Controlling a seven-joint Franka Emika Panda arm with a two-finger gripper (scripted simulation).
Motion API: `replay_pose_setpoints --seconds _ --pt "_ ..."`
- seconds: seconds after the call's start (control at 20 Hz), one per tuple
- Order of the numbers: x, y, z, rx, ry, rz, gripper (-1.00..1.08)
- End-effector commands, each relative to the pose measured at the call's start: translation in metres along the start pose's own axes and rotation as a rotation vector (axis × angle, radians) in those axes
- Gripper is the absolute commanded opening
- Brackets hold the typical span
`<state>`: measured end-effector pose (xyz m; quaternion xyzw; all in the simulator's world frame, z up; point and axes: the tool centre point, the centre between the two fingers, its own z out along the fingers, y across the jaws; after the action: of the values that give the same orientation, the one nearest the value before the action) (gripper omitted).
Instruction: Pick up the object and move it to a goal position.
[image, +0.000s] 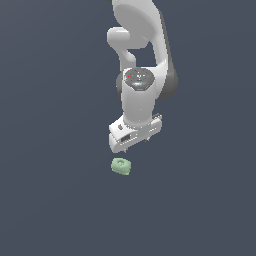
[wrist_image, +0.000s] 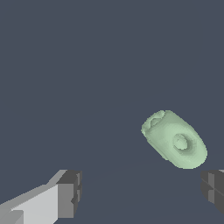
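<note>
The object (image: 120, 166) is a small pale green, lumpy rounded block with a shallow round dent on top, lying on the dark grey floor. In the wrist view the object (wrist_image: 175, 138) lies ahead of the fingers, closer to one finger than the other and not between them. My gripper (image: 134, 146) hangs above the floor, just above the object and a little toward the exterior view's right. It is open and empty, with its two dark fingertips (wrist_image: 70, 192) far apart.
The white arm (image: 142, 65) rises behind the gripper toward the top of the exterior view. The floor (image: 50, 200) is a plain dark grey surface with nothing else on it in view.
</note>
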<state>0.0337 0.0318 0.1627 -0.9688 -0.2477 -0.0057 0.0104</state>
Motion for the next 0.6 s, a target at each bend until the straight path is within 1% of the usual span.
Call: replay_pose_setpoints --seconds 0.0,0.55 --pt "0.001 0.006 0.004 -0.002 -0.002 -0.065 1.0" --pt "0.005 0.032 0.023 -0.008 -0.011 -0.342 1.0"
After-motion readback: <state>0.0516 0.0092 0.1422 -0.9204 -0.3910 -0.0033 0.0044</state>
